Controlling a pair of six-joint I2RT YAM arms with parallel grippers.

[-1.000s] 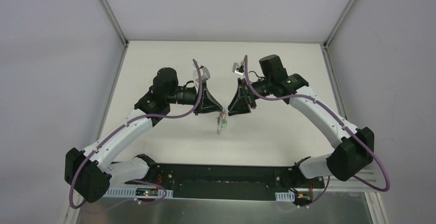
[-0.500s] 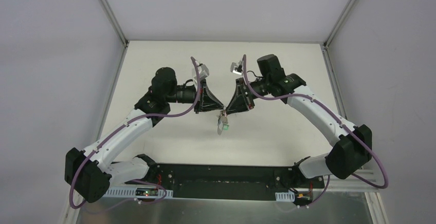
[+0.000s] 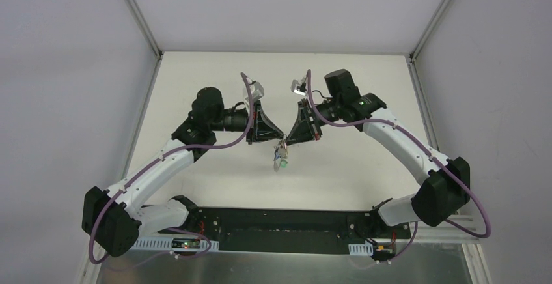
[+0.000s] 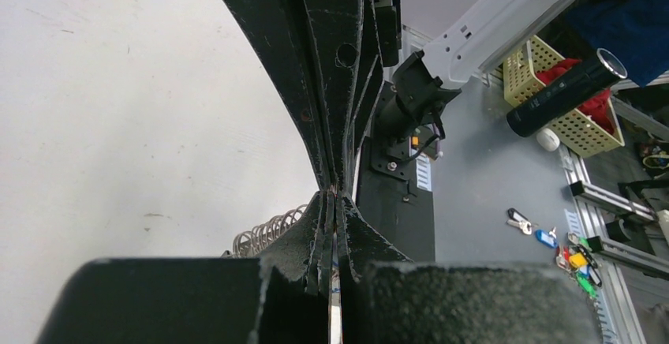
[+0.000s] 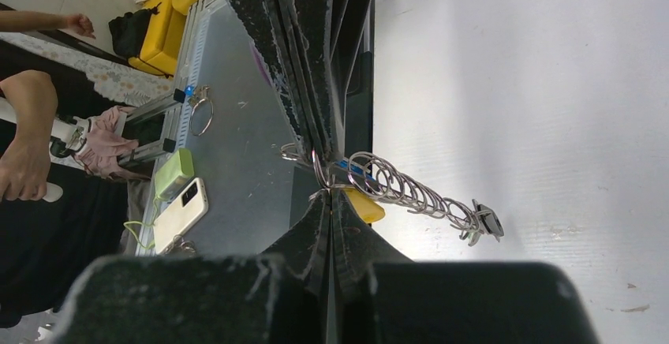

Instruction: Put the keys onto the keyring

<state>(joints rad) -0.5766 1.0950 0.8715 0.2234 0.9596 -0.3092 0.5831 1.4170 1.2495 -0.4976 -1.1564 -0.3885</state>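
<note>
My left gripper and right gripper meet tip to tip above the middle of the white table. The keyring shows as a string of silver wire loops hanging between them. A yellow-orange key head, a bit of a blue key and a dark key at the far end hang on it. The right gripper is shut on one wire loop. The left gripper is shut, with a thin silver blade and a blue trace between its pads. The loops show beside it. A green key head dangles below.
The black base rail runs along the near edge, with grey walls on three sides. Off the table lie spare keys, a yellow basket, a black cylinder, a phone and a person's arm.
The right gripper has moved a little left and the left gripper slightly too, so the tips now touch. The key bundle still hangs below them.
</note>
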